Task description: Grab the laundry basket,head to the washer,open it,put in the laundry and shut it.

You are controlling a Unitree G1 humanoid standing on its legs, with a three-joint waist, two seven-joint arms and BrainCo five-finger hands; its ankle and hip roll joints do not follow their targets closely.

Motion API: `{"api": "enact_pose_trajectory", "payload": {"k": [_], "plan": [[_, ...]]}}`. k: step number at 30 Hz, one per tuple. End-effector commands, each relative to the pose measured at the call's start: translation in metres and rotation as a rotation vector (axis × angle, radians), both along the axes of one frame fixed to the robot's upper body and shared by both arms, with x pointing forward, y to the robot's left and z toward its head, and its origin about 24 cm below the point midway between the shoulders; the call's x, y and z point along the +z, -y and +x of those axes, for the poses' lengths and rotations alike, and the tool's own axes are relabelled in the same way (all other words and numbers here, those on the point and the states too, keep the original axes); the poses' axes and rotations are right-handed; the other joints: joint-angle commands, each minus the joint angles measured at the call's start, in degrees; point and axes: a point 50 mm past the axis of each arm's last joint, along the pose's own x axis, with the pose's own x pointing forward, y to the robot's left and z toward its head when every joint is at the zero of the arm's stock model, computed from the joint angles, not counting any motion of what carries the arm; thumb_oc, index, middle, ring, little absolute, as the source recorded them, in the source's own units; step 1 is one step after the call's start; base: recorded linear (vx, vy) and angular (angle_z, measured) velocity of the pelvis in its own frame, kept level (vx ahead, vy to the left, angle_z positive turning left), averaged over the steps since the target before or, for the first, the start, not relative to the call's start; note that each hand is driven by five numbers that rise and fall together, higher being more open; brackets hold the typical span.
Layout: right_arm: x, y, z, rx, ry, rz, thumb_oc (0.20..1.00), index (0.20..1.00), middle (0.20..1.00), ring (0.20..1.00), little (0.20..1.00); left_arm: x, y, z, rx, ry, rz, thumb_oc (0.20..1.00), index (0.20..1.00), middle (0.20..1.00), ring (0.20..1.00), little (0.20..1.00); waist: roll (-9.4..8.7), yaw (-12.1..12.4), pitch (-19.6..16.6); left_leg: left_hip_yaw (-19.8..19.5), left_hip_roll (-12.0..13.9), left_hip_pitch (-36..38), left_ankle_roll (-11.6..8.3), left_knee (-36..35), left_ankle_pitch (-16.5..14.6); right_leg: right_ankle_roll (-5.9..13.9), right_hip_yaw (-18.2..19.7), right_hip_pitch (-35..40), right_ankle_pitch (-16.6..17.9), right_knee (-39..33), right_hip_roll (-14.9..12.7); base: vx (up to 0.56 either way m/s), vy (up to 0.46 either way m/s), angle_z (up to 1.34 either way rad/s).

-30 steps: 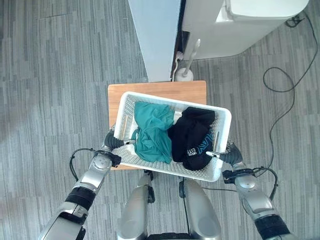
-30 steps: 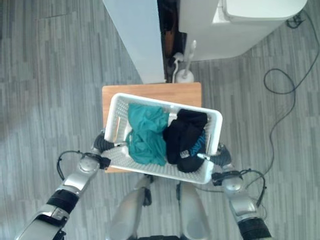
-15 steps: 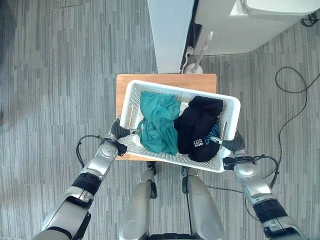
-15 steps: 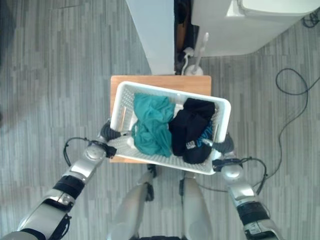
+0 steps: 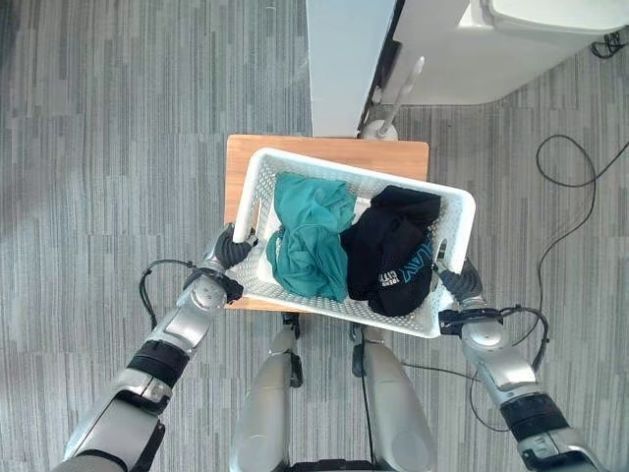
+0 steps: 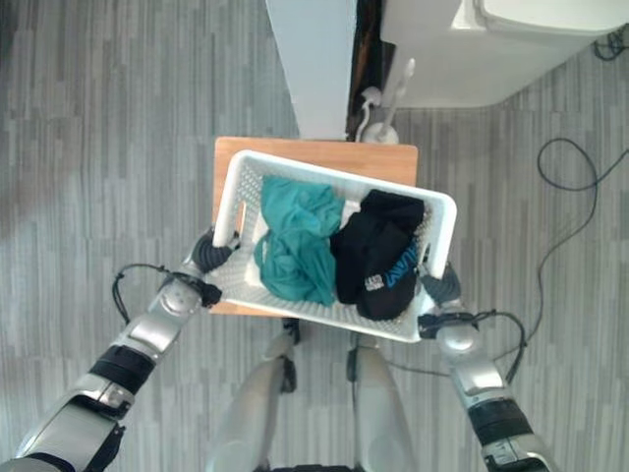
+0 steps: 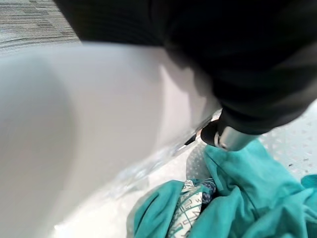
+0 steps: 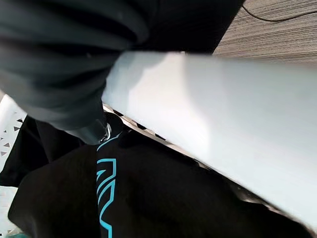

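The white laundry basket (image 5: 366,178) rests tilted over a small wooden table (image 5: 324,149). It holds a teal garment (image 5: 310,236) on its left and a black garment (image 5: 393,261) with teal print on its right. My left hand (image 5: 224,254) grips the basket's left end, and in the left wrist view a finger (image 7: 233,136) curls over the rim (image 7: 89,114) above the teal cloth (image 7: 247,198). My right hand (image 5: 454,285) grips the right end. In its wrist view the hand (image 8: 59,74) wraps the rim (image 8: 237,114) above the black garment (image 8: 148,198).
The white toilet (image 5: 511,39) stands at the top right, its lid shut. A pale upright panel (image 5: 349,59) stands beside it. A white brush in a holder (image 5: 388,113) sits in the gap behind the table. Grey striped floor (image 5: 118,147) lies all around.
The whole picture has shifted, so the camera has moved. Both hands have closed on the basket's ends, and the left hand sits slightly higher on its end.
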Motion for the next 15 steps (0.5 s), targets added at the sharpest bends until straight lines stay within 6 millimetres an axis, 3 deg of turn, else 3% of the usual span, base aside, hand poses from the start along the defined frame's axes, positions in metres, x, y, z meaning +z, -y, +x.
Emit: {"api": "enact_pose_trajectory", "payload": {"k": [1,8,12,15], "plan": [[-0.003,-0.021,-0.019,0.170,0.001,0.106,0.200,0.200,0.200,0.200,0.200,0.015,-0.003,-0.009,-0.081,0.074,0.011,0.200,0.200,0.200,0.200,0.200,-2.36,0.79,-3.12,-2.02,0.68,-1.30,-0.39,6.40,-8.98,3.72,0.03,2.96,0.51,-3.76,-7.07,0.00,0.000,0.00],[0.011,0.010,-0.037,0.158,0.015,0.123,0.200,0.200,0.200,0.200,0.200,0.037,-0.026,-0.033,-0.133,0.125,0.057,0.200,0.200,0.200,0.200,0.200,-3.06,1.50,-6.32,-1.49,0.56,5.49,-0.17,6.50,-11.21,4.39,-0.65,9.71,-0.61,-3.12,-8.05,0.05,0.026,0.00],[0.026,0.026,-0.048,0.153,0.044,0.117,0.200,0.200,0.200,0.200,0.200,0.055,-0.026,-0.042,-0.196,0.162,0.094,0.200,0.200,0.200,0.200,0.200,-3.12,1.25,-8.12,-1.44,0.19,10.97,0.36,5.54,-12.14,4.88,-1.36,14.41,-1.68,-2.36,-8.27,0.07,0.046,0.04],[0.030,0.037,-0.058,0.146,0.037,0.149,0.200,0.200,0.200,0.200,0.200,0.064,-0.015,-0.048,-0.284,0.169,0.107,0.200,0.200,0.200,0.200,0.200,-2.95,0.94,-9.74,-1.42,-0.80,15.05,1.38,5.34,-12.75,5.37,-1.80,17.41,-2.16,-0.88,-8.73,0.05,0.094,0.05]]}}
